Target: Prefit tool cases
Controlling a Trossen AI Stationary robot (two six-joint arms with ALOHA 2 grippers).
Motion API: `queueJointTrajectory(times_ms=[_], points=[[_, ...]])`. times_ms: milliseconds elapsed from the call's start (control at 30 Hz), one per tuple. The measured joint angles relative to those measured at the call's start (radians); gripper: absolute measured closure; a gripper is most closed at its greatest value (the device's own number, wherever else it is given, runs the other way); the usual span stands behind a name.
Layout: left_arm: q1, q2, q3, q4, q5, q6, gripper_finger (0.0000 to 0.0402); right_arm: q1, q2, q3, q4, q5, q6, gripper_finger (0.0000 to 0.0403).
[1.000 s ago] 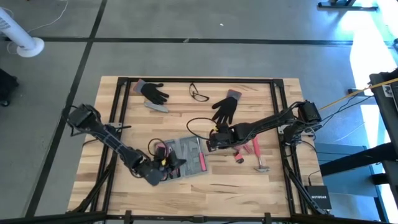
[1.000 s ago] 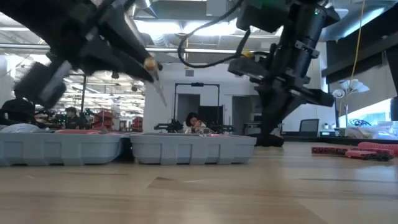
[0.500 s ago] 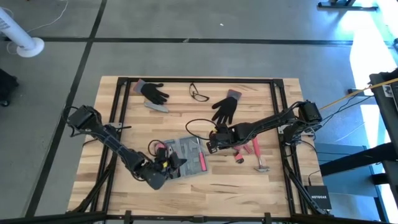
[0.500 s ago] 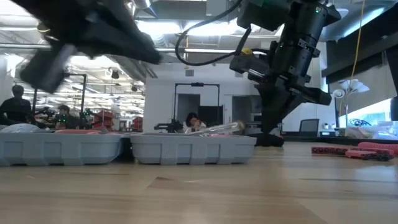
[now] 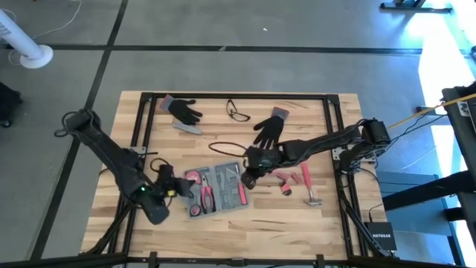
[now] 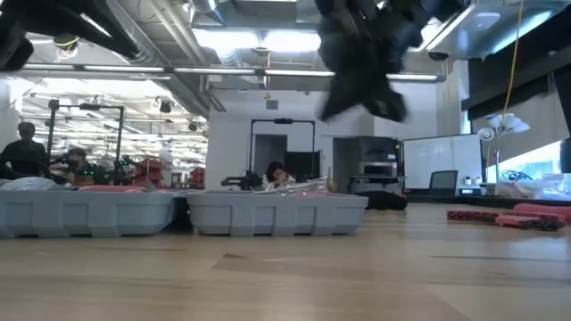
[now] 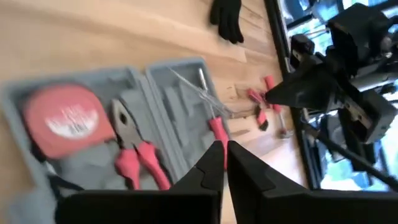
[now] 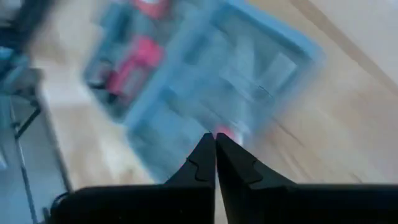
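One tool case (image 5: pixel 216 187), flat blue-grey moulded plastic with rounded corners, lies open on the wooden table (image 5: pixel 312 223), near its front middle. Its recesses hold one red tape measure (image 7: pixel 69 118) and one pair of red-handled pliers (image 7: pixel 134 154). My left gripper (image 7: pixel 221 163) and right gripper (image 8: pixel 214 155) hang over its left and right ends, jaws pressed together, empty. Two black gloves (image 5: pixel 269 129) lie behind; loose red tools (image 5: pixel 294 181) lie beside it.
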Motion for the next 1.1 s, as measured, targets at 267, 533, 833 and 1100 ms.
queueJointTrajectory(times_ms=[267, 533, 833, 1100], points=[[0.032, -0.043, 0.000, -0.141, 0.103, 0.197, 0.0341, 0.000, 0.187, 0.203, -0.185, 0.034, -0.263, 0.0269], [0.093, -0.033, -0.019, -0.205, 0.271, 0.532, 0.0298, 0.007, 0.287, 0.348, -0.371, 0.094, -0.345, 0.0184], [0.121, -0.034, -0.170, -0.170, 0.395, 0.541, 0.0295, 0.001, 0.299, 0.357, -0.422, 0.137, -0.231, 0.0215], [0.102, -0.036, -0.208, 0.001, 0.434, 0.518, 0.0295, 0.017, 0.353, 0.357, -0.362, 0.047, -0.179, 0.0220]])
